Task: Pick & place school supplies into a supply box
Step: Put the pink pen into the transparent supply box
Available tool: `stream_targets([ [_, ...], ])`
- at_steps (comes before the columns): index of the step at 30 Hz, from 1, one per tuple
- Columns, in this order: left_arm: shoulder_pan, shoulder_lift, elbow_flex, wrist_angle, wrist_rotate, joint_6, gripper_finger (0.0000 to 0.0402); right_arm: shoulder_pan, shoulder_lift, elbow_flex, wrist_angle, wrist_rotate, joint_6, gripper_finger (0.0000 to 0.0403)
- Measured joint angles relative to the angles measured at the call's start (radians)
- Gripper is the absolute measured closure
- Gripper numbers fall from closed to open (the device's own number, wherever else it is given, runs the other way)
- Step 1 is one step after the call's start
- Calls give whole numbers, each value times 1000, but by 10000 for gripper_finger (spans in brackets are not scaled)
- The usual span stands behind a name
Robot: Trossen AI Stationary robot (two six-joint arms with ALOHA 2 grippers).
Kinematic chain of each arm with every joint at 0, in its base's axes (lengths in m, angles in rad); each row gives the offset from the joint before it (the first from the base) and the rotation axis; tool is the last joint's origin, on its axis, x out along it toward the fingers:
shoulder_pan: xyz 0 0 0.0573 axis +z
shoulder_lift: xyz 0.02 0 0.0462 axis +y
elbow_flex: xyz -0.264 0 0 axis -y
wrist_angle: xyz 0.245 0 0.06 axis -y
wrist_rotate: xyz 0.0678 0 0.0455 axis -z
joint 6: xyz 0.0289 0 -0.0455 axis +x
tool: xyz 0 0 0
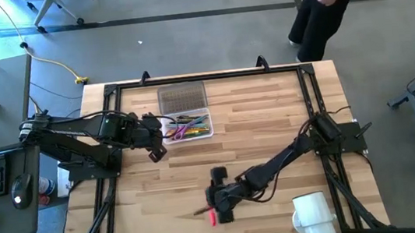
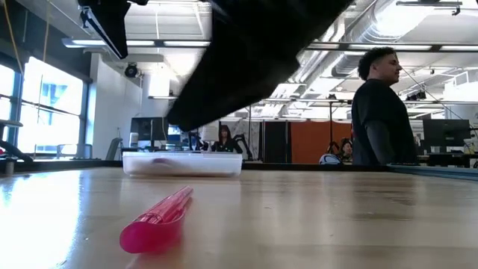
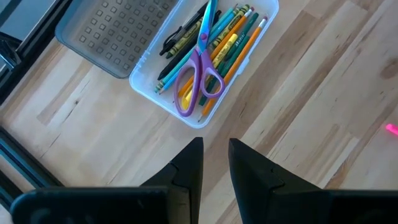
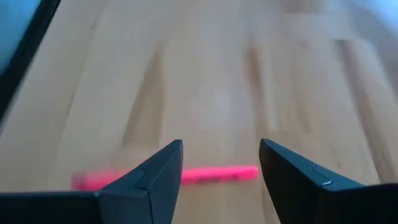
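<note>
Right tool (image 4: 221,171), half open, hovering over slim pink plastic pen (image 4: 217,174) on the bench.
Straddle pen squarely, drop, pinch mid-barrel; left tool (image 3: 216,165) part-open, empty, beside clear plastic box (image 3: 146,62).

Bare table (image 1: 270,117) between arms; white mug (image 1: 314,216) at right front corner.
</note>
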Motion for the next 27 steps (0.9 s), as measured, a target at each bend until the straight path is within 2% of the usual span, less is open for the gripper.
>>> stream_targets([
  [3,0,0,0,0,0,15,291,3,7,-1,-27,-75,-275,204],
  [5,0,0,0,0,1,16,291,4,7,-1,1,-107,-401,204],
  [6,0,0,0,0,3,16,291,-2,7,0,27,-156,-450,204],
  [8,0,0,0,0,14,17,291,-22,8,0,72,-279,-513,204],
  [12,0,0,0,0,46,17,291,-69,28,0,158,-514,-536,204],
  [14,0,0,0,0,48,17,291,-88,38,1,155,-589,-552,204],
  [18,0,0,0,0,50,17,291,-114,55,1,143,-658,-644,204],
  [22,0,0,0,0,51,17,291,-133,74,1,145,-666,-773,204],
  [27,0,0,0,0,51,17,291,-159,102,1,126,-686,-843,204],
])
